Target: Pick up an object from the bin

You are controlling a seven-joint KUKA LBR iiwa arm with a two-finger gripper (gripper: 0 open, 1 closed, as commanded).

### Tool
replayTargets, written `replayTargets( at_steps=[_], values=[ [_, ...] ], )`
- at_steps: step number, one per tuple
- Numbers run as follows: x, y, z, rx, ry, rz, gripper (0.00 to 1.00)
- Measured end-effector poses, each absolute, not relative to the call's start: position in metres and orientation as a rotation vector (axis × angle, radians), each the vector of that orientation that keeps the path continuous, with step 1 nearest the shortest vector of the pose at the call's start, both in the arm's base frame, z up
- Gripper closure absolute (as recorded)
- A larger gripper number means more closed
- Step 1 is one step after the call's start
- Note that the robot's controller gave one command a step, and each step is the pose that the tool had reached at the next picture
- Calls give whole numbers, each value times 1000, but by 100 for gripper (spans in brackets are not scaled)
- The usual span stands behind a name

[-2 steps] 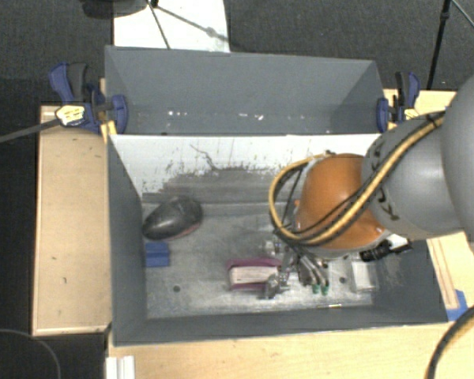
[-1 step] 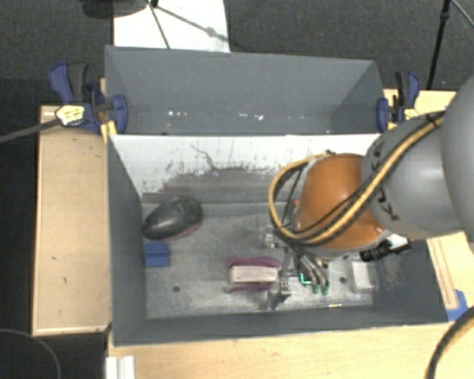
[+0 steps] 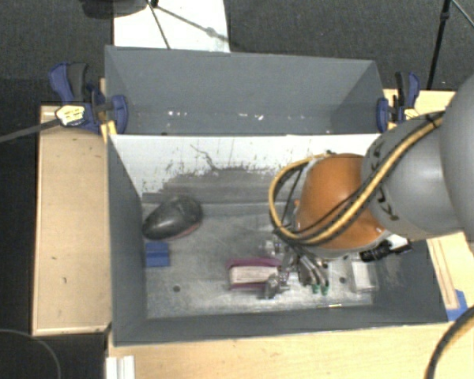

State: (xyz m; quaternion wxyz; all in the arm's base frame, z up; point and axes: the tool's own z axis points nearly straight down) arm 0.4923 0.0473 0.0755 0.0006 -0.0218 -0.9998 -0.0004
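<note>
- Small oblong packet (image 3: pixel 251 275): maroon band along the top, whitish face below.
- Pose: lies flat, with its long side roughly parallel to the near wall of the bin (image 3: pixel 221 310).
- Position: front centre of the floor, with its right end just beside the gripper (image 3: pixel 280 284).

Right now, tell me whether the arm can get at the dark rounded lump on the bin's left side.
Probably yes. The dark rounded lump lies uncovered on the bin floor, left of the end effector. Only a small blue block sits near it, apart, toward the front.
</note>
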Motion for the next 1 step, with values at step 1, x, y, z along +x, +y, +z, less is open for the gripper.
replayTargets(
  at_steps=[1],
  values=[
    [492,55,222,-54,-3150,-3,100]
  ],
)
